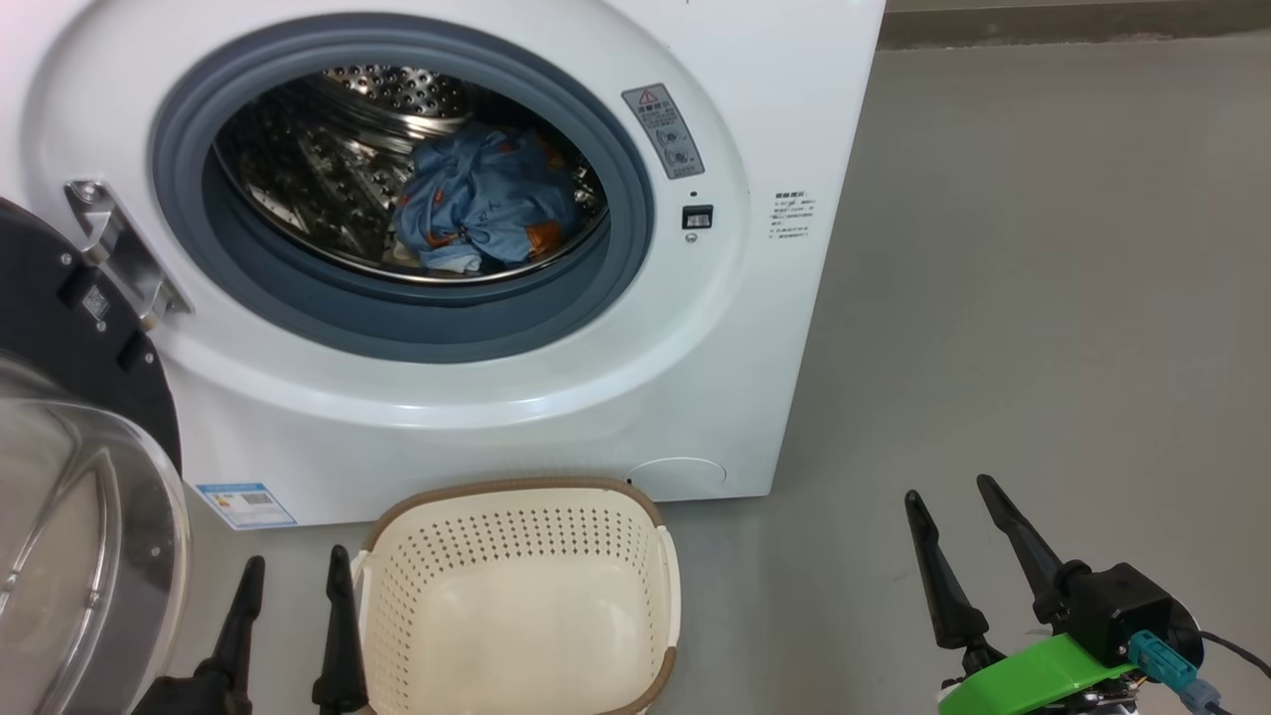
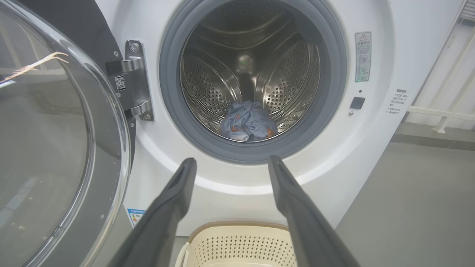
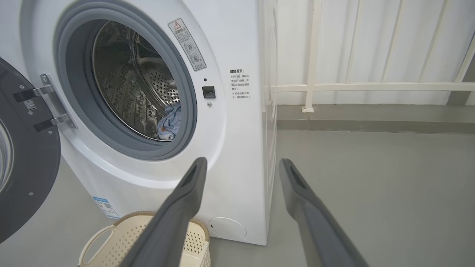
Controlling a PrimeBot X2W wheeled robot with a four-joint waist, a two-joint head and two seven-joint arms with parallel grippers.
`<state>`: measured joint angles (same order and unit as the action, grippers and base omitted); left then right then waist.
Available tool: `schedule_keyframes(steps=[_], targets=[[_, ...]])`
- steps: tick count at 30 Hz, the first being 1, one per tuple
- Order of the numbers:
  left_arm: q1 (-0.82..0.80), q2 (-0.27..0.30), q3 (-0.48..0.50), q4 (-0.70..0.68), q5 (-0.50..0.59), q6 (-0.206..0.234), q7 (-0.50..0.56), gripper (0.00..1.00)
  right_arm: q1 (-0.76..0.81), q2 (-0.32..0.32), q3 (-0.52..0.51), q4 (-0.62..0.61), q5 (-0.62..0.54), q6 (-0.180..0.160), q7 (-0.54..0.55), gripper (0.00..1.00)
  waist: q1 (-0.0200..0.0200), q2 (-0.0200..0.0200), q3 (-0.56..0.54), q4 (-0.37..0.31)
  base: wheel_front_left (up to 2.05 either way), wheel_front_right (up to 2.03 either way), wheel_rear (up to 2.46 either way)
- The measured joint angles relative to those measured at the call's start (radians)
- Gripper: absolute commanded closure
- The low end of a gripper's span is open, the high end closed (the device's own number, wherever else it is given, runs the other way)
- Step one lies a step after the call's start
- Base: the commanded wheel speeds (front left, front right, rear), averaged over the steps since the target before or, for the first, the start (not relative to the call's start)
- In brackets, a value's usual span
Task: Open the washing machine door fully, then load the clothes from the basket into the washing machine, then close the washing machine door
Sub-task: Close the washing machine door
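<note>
The white washing machine (image 1: 556, 397) stands ahead with its round black door (image 1: 70, 477) swung open to the left on its hinge (image 1: 114, 253). Blue clothes (image 1: 487, 204) with orange print lie bunched in the steel drum, also seen as clothes (image 2: 248, 121) and clothes (image 3: 170, 122). The cream basket (image 1: 516, 506) sits on the floor before the machine and holds nothing. My left gripper (image 1: 293, 574) is open beside the basket's left rim, close to the door glass. My right gripper (image 1: 948, 497) is open over bare floor to the right, pointing at the machine's front corner.
Grey floor (image 1: 1043, 298) spreads to the right of the machine. A white railing (image 3: 371, 87) and wall run behind it. The open door (image 2: 55, 148) bulges out at the left, near my left fingers (image 2: 174, 200).
</note>
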<state>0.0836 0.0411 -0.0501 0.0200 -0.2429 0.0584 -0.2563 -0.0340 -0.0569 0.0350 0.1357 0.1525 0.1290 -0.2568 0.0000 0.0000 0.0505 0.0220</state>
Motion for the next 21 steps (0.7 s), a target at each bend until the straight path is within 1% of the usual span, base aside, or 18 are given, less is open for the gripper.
schedule_keyframes(steps=[6, 16, 21], targets=[[-0.002, 0.0, -0.001, 0.0, 0.0, 0.005, 0.0, 0.0, 0.0, 0.0, -0.001, 0.001, 0.0, 0.0, 0.0, 0.0, 0.0, 0.0, 0.002, -0.002, -1.04, 1.04, 0.0], [-0.005, 0.0, 0.0, -0.002, 0.0, 0.007, 0.0, 0.0, 0.0, 0.0, -0.005, 0.004, 0.0, 0.0, 0.0, 0.0, 0.0, 0.0, 0.003, -0.001, -1.88, 1.88, 0.0], [-0.005, 0.0, -0.001, -0.002, 0.0, 0.007, 0.0, 0.0, 0.0, 0.0, -0.01, 0.004, 0.0, 0.0, 0.0, 0.0, 0.0, 0.0, 0.006, 0.002, -1.31, 1.31, 0.0]])
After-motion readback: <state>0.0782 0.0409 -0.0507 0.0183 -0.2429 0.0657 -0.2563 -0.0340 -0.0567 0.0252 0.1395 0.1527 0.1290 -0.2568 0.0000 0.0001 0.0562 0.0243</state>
